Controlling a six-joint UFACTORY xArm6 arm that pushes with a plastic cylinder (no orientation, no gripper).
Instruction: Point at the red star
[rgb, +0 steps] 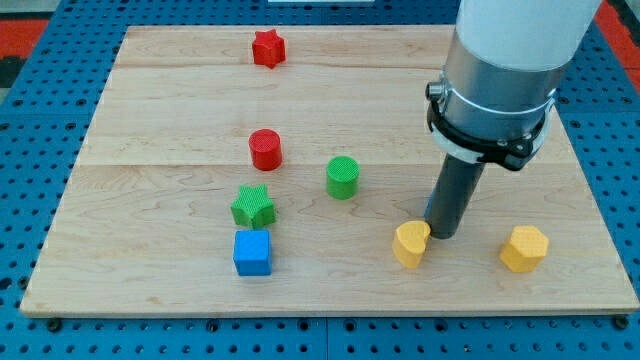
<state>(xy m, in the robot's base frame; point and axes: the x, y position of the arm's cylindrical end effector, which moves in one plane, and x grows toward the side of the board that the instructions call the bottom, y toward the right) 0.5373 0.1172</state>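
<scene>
A pale wooden board (330, 90) lies on blue pegboard (40, 120). My tip (443, 235), gripperless and holding nothing, touches the yellow heart (410, 244), well apart from the red star (268, 48); the arm's top is cut off.

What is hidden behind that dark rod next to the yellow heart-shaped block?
Behind my tip a sliver of a blue object shows on the left side; the strip the rod covers cannot be seen. The yellow heart-shaped block sits at its left, apparently touching it.
</scene>
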